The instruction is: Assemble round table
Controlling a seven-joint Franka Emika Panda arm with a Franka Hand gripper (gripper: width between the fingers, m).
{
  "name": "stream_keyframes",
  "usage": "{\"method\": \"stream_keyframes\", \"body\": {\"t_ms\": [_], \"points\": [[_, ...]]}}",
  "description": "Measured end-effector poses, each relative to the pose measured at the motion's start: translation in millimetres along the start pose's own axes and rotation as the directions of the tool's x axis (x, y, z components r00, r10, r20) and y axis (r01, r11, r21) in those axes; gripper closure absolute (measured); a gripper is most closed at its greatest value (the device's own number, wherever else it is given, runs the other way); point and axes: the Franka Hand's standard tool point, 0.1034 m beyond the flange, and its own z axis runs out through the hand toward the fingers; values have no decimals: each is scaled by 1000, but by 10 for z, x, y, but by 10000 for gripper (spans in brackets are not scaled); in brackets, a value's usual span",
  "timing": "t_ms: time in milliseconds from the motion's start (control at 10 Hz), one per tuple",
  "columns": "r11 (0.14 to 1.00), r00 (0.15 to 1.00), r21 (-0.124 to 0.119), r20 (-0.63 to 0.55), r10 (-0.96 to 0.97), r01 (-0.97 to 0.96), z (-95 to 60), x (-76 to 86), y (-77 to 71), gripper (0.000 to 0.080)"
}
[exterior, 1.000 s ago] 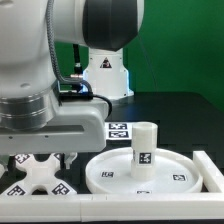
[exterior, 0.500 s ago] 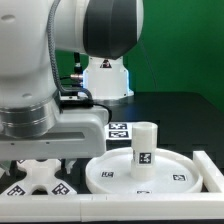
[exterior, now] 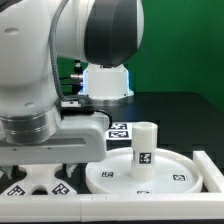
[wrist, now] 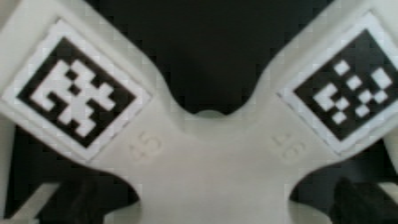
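Note:
The white cross-shaped foot (exterior: 38, 181) lies flat at the exterior view's lower left. My gripper (exterior: 42, 168) is low over it, and the hand hides its back arms. In the wrist view the foot (wrist: 199, 150) fills the picture, showing two tagged arms. My gripper (wrist: 199, 205) is open, with a dark finger (wrist: 25, 196) on either side of the foot's narrow middle. The large rimmed round disc (exterior: 180, 176) lies flat at the exterior view's right. The short thick cylinder leg (exterior: 144, 148) stands upright at the disc's centre.
A white raised rail (exterior: 120, 206) runs along the front edge and turns up at the exterior view's right (exterior: 211, 166). The marker board (exterior: 118, 129) lies behind the disc. The robot's base (exterior: 105, 80) stands at the back before a green wall.
The arm has come down toward the foot, and the hand now covers more of it. The disc and the leg have not moved.

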Motion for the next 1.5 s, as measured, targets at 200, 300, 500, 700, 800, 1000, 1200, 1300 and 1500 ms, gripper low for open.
{"method": "stream_keyframes", "body": {"t_ms": [200,300,500,700,800,1000,1200,1300,1500], "points": [[1000,1000,-1,4,-3,3,51,-14,-4,150],[1000,1000,-1,4,-3,3,48,-14,-3,150],[1000,1000,-1,4,-3,3,49,-14,-2,276],[1000,1000,-1,5,-3,3,46,-17,-1,355],[1000,1000,-1,5,-3,3,46,-17,-1,355],[1000,1000,-1,3,-3,3,31,-18,-4,355],[1000,1000,23,16,5,-5,-370,-209,-123,355],[999,999,37,23,27,-28,-561,-322,-193,355],[998,999,45,19,39,-40,-734,-483,-407,354]]}}
